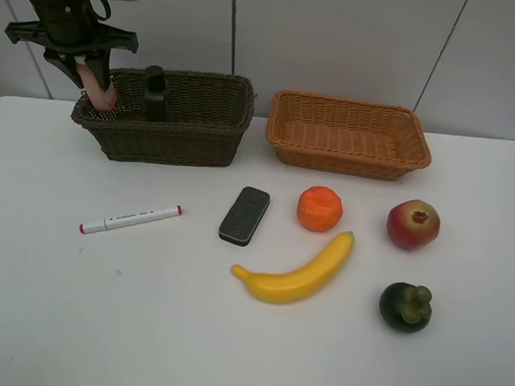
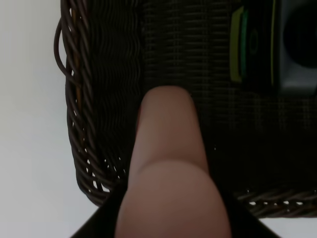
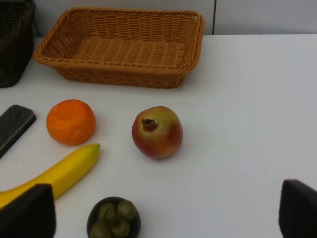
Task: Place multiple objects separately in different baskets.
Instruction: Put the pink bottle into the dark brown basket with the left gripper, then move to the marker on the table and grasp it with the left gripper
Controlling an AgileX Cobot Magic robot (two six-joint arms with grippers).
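Note:
My left gripper (image 1: 88,65) is shut on the pink bottle (image 1: 98,85), holding it tilted over the left end of the dark brown basket (image 1: 199,140); its lower end is inside the basket. In the left wrist view the pink bottle (image 2: 168,163) points into the dark basket (image 2: 99,109). The black pump bottle (image 1: 156,93) stands in that basket and shows in the left wrist view (image 2: 277,44). The orange-tan basket (image 1: 402,154) holds nothing. My right gripper (image 3: 163,208) is open over the table near the mangosteen (image 3: 114,218), out of the exterior view.
On the table lie the white marker (image 1: 130,219), black block (image 1: 244,215), orange (image 1: 319,208), banana (image 1: 296,271), apple (image 1: 413,224) and mangosteen (image 1: 406,307). The right wrist view shows the apple (image 3: 157,132), orange (image 3: 71,121) and banana (image 3: 59,171).

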